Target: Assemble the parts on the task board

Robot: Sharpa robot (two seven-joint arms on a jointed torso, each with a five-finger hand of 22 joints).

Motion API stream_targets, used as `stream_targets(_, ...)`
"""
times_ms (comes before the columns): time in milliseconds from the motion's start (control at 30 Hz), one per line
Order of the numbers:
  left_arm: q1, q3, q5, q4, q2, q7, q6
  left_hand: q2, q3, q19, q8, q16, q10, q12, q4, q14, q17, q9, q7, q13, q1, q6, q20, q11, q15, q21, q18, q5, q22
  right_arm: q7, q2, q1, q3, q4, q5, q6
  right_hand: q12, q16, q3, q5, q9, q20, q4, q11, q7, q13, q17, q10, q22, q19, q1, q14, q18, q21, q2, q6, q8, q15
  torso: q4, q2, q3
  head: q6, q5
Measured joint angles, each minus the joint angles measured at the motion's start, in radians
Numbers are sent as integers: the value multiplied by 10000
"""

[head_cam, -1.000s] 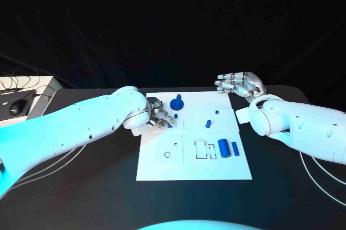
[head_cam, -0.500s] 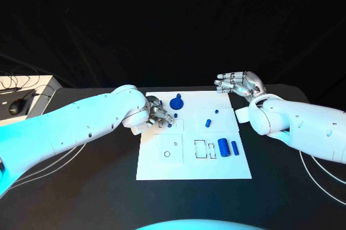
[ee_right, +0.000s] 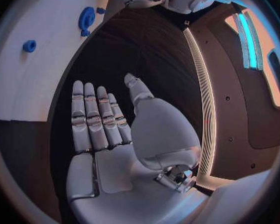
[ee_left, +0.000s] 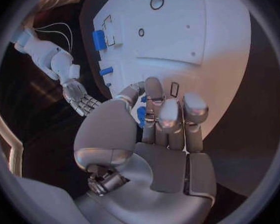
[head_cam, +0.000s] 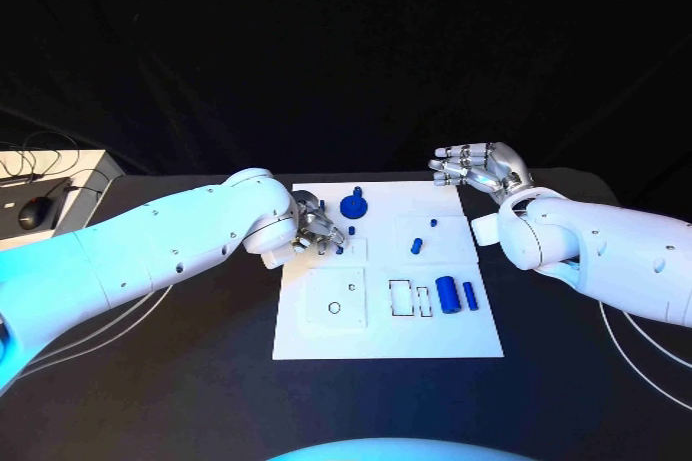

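Left arm reaches in across the table, left hand (head_cam: 317,231) palm down with fingers (ee_left: 168,115) curled inward; can't tell if anything's pinched in them. Right arm bent at the table's far right, right hand (head_cam: 480,167) raised off the surface, palm open, fingers (ee_right: 93,117) straight and side by side, holding nothing.

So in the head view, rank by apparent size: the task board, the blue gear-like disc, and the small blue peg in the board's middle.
1. task board
2. blue gear-like disc
3. small blue peg

Apparent size only; the disc lies farther from the camera.
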Motion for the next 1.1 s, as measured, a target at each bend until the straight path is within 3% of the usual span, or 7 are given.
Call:
stream_targets(100, -1, -5, 55, -5, -13, 3, 13, -17, -442, 0, -9, 0, 0, 51, 105, 0, 1, -230, -62, -18, 16, 64, 0, 0, 0, 0, 1, 1, 11, 0, 0, -2, 0, 1, 0, 4, 0, 0, 0, 0, 0, 0, 0, 0, 0, 0, 0, 0, 0, 0, 0, 0, 0, 0, 0, 0, 0, 0, -4, 0, 5, -6, -4)
stream_targets(367, -19, -21, 145, 0, -48, 3, 28, 223, -2940, 0, 159, 0, -1, 140, 636, -1, 91, -445, -71, -67, 361, 180, 0, -1, -1, -41, 0, 27, 141, 0, 1, -11, 0, 0, 0, 8, 0, 0, 0, 0, 0, 0, 0, 0, -1, 0, 0, 0, 0, 0, 0, 0, 0, 0, 0, 0, 0, 0, -12, 0, 7, 5, -18)
stream_targets(500, -32, 6, 156, 23, -81, 5, 28, 320, -3623, 0, 198, 0, -1, 145, 749, 0, 98, -501, -71, -88, 553, 180, 0, -1, -1, -41, 0, 36, 184, 0, -3, -15, 0, 0, 0, 10, 0, 0, 0, 0, 0, 0, 0, 0, -1, 0, 0, 0, 0, 0, 0, 0, 0, 0, 0, 1, 0, 0, -13, 5, 6, 9, -19)
stream_targets(900, -83, 94, 137, 275, -232, 82, -8, 366, -4292, 0, 294, 0, 0, 195, 1015, -1, 97, -542, -107, -120, 690, 215, 0, 0, -1, -86, 0, 36, 262, 0, -9, -29, 0, 7, 1, 13, 0, 0, 0, 0, 0, 35, 0, -1, -2, 0, 0, 0, 0, -36, 0, 0, 0, 0, 0, 2, 0, 0, -14, 11, -1, 30, -37)
stream_targets(1100, -92, 317, 133, 411, -341, 112, -42, 366, -4343, 0, 299, 0, 0, 195, 1067, 0, 108, -541, -106, -120, 690, 215, 0, 0, -1, -125, 1, 36, 274, 2, -22, -35, 0, 10, 1, 13, 0, 0, 0, 0, 0, 35, 0, -1, -2, 0, 0, 1, 0, -36, 0, 0, 0, 0, 0, 2, 0, 0, -12, 9, 0, 41, -47)
